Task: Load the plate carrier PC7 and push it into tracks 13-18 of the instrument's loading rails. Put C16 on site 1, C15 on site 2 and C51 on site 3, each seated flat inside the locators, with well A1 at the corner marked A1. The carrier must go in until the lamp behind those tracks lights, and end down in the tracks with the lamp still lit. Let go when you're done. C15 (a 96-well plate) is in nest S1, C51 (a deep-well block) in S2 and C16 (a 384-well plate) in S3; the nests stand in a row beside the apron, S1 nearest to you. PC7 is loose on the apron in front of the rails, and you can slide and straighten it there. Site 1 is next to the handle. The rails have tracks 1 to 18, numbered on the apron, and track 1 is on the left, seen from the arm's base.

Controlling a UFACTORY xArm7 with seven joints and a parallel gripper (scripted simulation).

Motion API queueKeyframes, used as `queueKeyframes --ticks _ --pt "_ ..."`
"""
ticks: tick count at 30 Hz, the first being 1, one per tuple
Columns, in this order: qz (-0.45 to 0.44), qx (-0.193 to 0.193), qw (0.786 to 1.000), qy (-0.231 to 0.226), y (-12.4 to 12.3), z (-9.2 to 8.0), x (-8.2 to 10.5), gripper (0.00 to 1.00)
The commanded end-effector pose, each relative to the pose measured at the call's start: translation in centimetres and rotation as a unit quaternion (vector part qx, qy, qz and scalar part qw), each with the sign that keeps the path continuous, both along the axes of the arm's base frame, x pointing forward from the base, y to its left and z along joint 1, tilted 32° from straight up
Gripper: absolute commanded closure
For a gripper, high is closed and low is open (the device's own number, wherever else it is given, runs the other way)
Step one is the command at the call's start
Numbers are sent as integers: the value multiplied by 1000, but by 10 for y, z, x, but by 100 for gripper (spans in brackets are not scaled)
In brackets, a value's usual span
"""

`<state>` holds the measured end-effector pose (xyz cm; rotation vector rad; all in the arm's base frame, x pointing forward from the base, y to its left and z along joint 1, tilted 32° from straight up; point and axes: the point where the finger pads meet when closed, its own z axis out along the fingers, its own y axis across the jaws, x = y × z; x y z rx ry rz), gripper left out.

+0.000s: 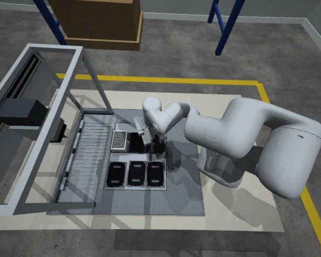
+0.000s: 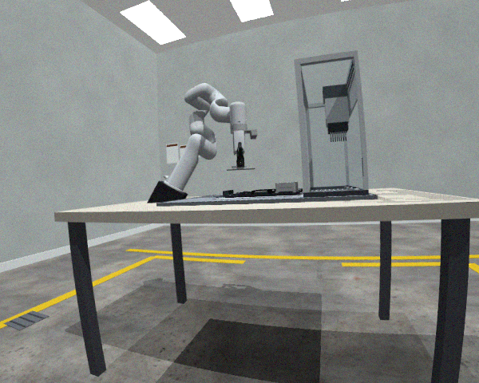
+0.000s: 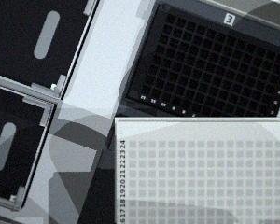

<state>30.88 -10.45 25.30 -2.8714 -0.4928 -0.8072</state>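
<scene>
My gripper (image 2: 240, 158) is shut on C16, a pale 384-well plate (image 3: 201, 173), and holds it level well above the table; the plate shows as a thin flat slab in the exterior view (image 2: 240, 167). Below lies the carrier PC7 on the apron. A white deep-well block (image 1: 119, 140) sits on its site nearest the rails. A dark well plate (image 3: 210, 65) sits on the middle site, beside a label "3" (image 3: 229, 19). In the top view my wrist (image 1: 152, 133) hides the carrier's site at the handle end.
Three empty black nests (image 1: 135, 173) stand in a row beside the carrier; two show in the wrist view (image 3: 33, 37). The loading rails (image 1: 85, 155) lie under the grey instrument frame (image 1: 44, 124). The pipetting head (image 2: 337, 111) hangs inside the frame.
</scene>
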Motion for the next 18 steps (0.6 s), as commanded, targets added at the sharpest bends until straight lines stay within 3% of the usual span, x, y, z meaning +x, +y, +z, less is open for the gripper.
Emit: queueKeyframes --ticks 1,8,16,18 --pt "72 -37 996 -22 -1 1 0 100" --pt "170 -93 980 -45 -1 1 0 100" --pt "279 -157 945 -71 -1 1 0 100" --pt "279 -157 945 -71 -1 1 0 100"
